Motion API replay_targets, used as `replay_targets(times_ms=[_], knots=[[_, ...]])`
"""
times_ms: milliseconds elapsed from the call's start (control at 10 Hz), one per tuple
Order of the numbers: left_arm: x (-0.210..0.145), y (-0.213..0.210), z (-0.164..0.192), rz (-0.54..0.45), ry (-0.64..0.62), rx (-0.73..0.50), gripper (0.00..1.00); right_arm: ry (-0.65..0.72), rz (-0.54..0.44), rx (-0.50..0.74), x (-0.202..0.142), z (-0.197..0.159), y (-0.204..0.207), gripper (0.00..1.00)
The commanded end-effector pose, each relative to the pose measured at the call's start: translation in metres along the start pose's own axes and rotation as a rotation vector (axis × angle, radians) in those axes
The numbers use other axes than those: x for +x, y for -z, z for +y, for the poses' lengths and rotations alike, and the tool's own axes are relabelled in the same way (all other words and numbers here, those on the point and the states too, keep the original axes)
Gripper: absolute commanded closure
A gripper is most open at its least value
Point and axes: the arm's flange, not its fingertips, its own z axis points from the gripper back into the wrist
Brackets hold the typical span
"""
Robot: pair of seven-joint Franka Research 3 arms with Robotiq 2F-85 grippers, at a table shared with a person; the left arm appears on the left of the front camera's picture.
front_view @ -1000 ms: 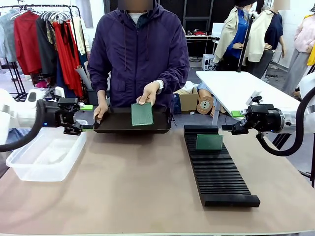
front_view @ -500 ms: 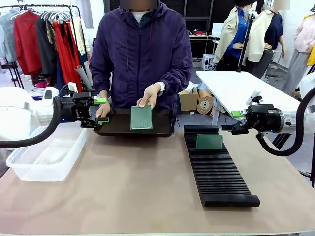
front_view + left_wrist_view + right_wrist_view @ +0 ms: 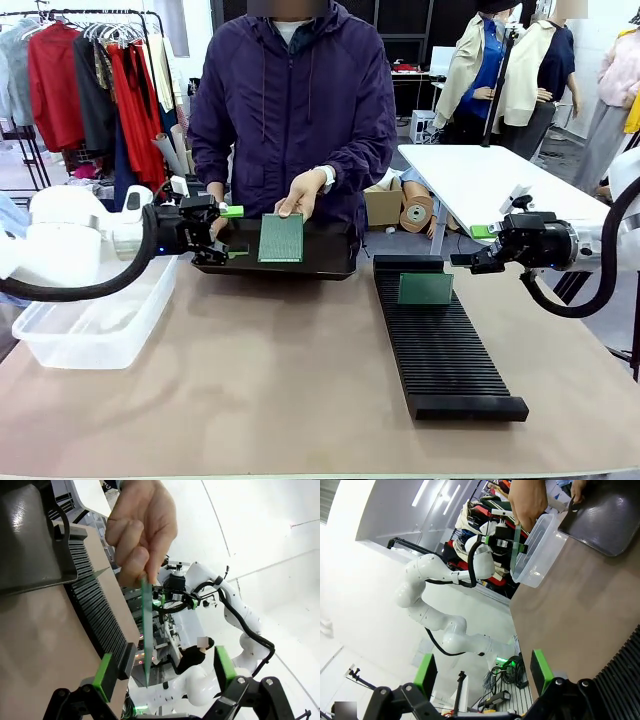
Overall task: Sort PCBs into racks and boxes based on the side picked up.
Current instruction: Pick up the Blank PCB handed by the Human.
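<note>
Left gripper point(image 3: 236, 232) spread, centre-left | person's hand point(image 3: 300, 194) holds PCB point(image 3: 281, 238) upright, edge-on to its jaws, seemingly offered for a pinch

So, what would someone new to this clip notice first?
The person's hand holding up a green PCB over the dark tray at the table's far middle, with the open left gripper just short of the board's left edge. Next, a second PCB standing in the long black rack on the right, the open right gripper hovering off to its right.
</note>
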Motion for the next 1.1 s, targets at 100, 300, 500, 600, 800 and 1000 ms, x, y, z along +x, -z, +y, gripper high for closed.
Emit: replay_targets(times_ms=[100, 300, 500, 600, 800, 1000], knots=[[0.007, 0.026, 0.013, -0.002, -0.018, -0.021, 0.00, -0.008, 0.001, 0.000, 0.002, 0.001, 0.000, 0.00], [0.010, 0.043, 0.019, 0.005, -0.006, -0.010, 0.00, -0.008, 0.001, 0.000, 0.002, 0.001, 0.000, 0.00], [0.012, 0.056, 0.020, 0.016, -0.009, -0.006, 0.00, -0.008, 0.001, 0.000, 0.002, 0.001, 0.000, 0.00], [0.012, 0.060, 0.020, 0.025, -0.004, -0.003, 0.00, -0.008, 0.001, 0.000, 0.002, 0.001, 0.000, 0.00], [0.012, 0.063, 0.020, 0.026, 0.003, 0.002, 0.13, -0.008, 0.001, 0.000, 0.002, 0.001, 0.000, 0.00], [0.013, 0.064, 0.021, 0.024, 0.000, -0.001, 0.52, -0.008, 0.001, 0.000, 0.002, 0.001, 0.000, 0.00]])
